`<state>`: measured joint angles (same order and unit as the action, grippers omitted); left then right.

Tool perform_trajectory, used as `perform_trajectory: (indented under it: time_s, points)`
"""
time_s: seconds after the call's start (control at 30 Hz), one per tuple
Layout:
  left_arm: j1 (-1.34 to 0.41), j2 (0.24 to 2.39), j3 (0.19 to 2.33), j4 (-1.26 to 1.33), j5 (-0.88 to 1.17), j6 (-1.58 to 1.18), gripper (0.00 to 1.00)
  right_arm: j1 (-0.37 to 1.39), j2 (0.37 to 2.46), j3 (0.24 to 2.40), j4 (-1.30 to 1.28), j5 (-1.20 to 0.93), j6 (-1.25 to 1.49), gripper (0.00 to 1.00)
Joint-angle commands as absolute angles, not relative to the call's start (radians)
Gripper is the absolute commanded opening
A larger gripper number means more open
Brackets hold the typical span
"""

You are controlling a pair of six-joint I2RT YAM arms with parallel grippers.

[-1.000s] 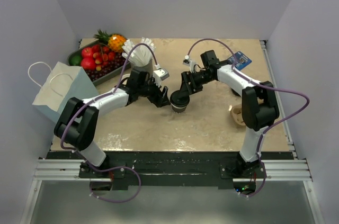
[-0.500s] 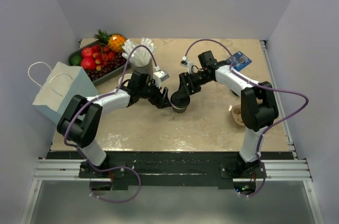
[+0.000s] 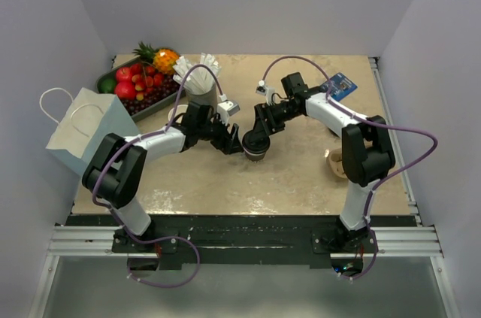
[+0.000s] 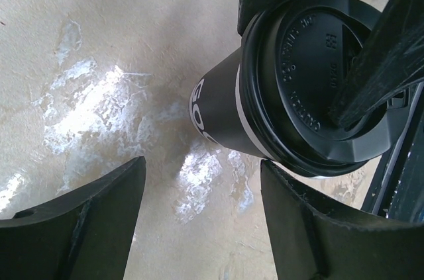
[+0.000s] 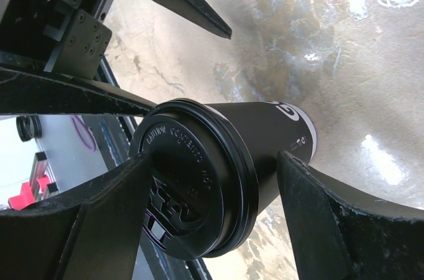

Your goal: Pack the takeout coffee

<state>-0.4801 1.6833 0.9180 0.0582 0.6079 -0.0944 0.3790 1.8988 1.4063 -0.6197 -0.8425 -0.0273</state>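
The takeout coffee (image 3: 255, 145) stands upright on the desk (image 3: 301, 179), near its middle, with its black lid pressed on and white lettering showing on its dark brown wall. The right hand (image 5: 215, 157) reaches in from the far right and straddles the cup at lid height: one finger lies over the lid's top, and the other sits just beside the wall below it. Its jaws are spread wide, but I cannot tell whether they actually press on the cup. The left hand (image 4: 202, 167) comes in low from the other side, open, with nothing between its fingers. The cup sits just beyond its fingertips, apart from them. The white paper bag (image 3: 83, 130) stands open at the desk's left edge, well apart from the coffee. Behind the bag is a tray of fruit (image 3: 131, 85), and beside that a grey cup of white sticks (image 3: 197, 81).
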Motion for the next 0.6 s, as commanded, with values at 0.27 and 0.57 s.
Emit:
perform_trajectory:
  time_s: [0.27, 0.57]
  points:
    - [-0.485, 1.697, 0.934, 0.150, 0.641, -0.118, 0.73, 0.397, 1.945, 1.401, -0.650, -0.914, -0.083, 0.80]
    - [-0.486, 1.712, 0.963, 0.152, 0.627, -0.141, 0.73, 0.397, 1.916, 1.361, -0.641, -0.735, -0.086, 0.79]
